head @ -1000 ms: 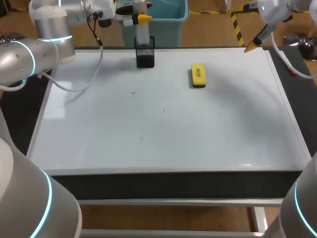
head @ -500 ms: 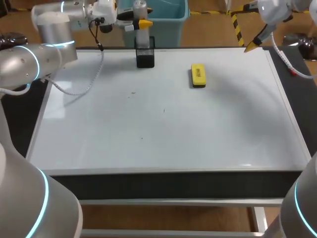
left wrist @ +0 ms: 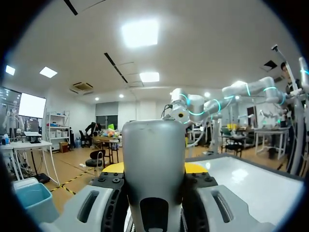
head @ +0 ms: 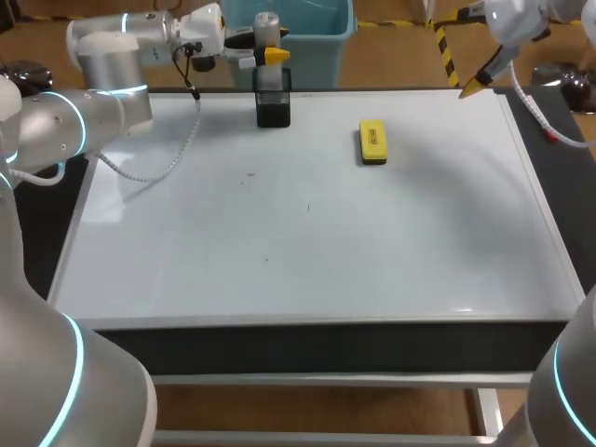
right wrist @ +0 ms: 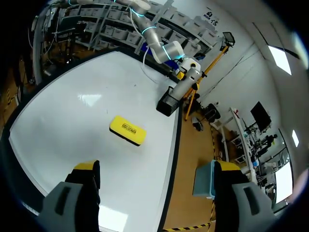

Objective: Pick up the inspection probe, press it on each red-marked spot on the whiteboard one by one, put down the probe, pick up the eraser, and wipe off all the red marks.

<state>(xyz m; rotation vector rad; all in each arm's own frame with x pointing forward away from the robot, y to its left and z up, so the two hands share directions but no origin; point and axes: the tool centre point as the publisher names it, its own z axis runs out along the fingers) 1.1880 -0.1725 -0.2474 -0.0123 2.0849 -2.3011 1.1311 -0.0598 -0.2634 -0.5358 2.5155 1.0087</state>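
At the whiteboard's [head: 307, 261] far edge, the left gripper [head: 266, 52] clasps the inspection probe [head: 266, 23], which stands in its black holder [head: 273, 102]. Lower straight down (no tilting), or the holder may tip. The right gripper [right wrist: 155, 169] hangs spread and empty.

Left pincer [head: 266, 56] lowered probe [head: 267, 26] deeper into black holder [head: 273, 107]

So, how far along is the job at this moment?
Nothing looks finished; whether spots were pressed, I cannot tell. In hand: left jaws shut on the inspection probe at the black holder. Left: small marks are on the whiteboard, the yellow eraser lies there ungripped.
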